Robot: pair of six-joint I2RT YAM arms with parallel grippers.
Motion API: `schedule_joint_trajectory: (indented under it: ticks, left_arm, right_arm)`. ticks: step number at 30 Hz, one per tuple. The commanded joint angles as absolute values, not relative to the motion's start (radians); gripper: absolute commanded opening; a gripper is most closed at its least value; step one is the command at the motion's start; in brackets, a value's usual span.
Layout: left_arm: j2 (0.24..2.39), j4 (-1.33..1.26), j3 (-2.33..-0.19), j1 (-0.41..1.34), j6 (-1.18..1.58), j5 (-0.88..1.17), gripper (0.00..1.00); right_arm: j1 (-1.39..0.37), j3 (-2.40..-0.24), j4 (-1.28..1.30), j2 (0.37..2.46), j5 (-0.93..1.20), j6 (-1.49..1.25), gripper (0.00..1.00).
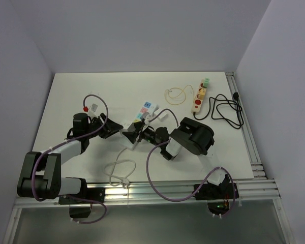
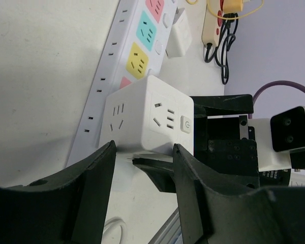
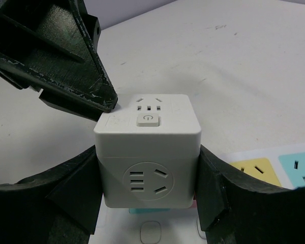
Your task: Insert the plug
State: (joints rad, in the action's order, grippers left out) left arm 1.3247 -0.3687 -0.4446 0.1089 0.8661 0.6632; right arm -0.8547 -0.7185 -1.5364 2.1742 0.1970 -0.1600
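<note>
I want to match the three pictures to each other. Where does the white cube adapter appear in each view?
Top external: the white cube adapter is slightly left of the picture's centre, at the near end of the power strip.
Left wrist: it is at the centre, and the strip runs up behind it.
Right wrist: it is at the lower centre, with the strip at lower right.
Shared landmark: the strip's coloured sockets.

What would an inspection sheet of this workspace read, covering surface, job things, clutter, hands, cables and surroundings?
Surface: white table.
Job's things: cube over the strip; whether it is seated is unclear.
Clutter: beige strip, far right.
Hands: right hand shut on the cube; left hand open beside it.
Cables: black cable by the beige strip; white cable near the front; purple cables on the arms.
Surroundings: plain walls; metal rails along the table's front and right edges.
</note>
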Motion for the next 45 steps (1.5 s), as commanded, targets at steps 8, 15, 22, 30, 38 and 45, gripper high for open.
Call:
schedule_joint_trajectory:
  ticks: [8, 15, 22, 30, 38, 45]
  left_arm:
    - [1.341, -0.347, -0.488, 0.14, 0.795, 0.641, 0.52]
    - [1.339, -0.298, -0.515, 0.186, 0.744, 0.578, 0.52]
    - [1.304, -0.183, -0.569, 0.274, 0.675, 0.427, 0.52]
    - [1.263, -0.133, -0.589, 0.337, 0.634, 0.367, 0.68]
    - [1.195, -0.123, -0.592, 0.337, 0.629, 0.353, 0.86]
    - [1.221, -0.098, -0.627, 0.337, 0.597, 0.385, 0.82]
  right_arm:
    - [-0.864, -0.632, -1.697, 2.238, 0.183, -0.074, 0.2]
    - [-0.865, -0.629, -1.678, 2.24, 0.176, -0.046, 0.2]
    - [-0.874, -0.632, -1.669, 2.24, 0.179, -0.015, 0.2]
    - [-0.877, -0.634, -1.672, 2.243, 0.17, -0.011, 0.2]
    - [-0.879, -0.634, -1.675, 2.244, 0.179, -0.011, 0.2]
    - [-0.879, -0.63, -1.681, 2.243, 0.181, -0.011, 0.2]
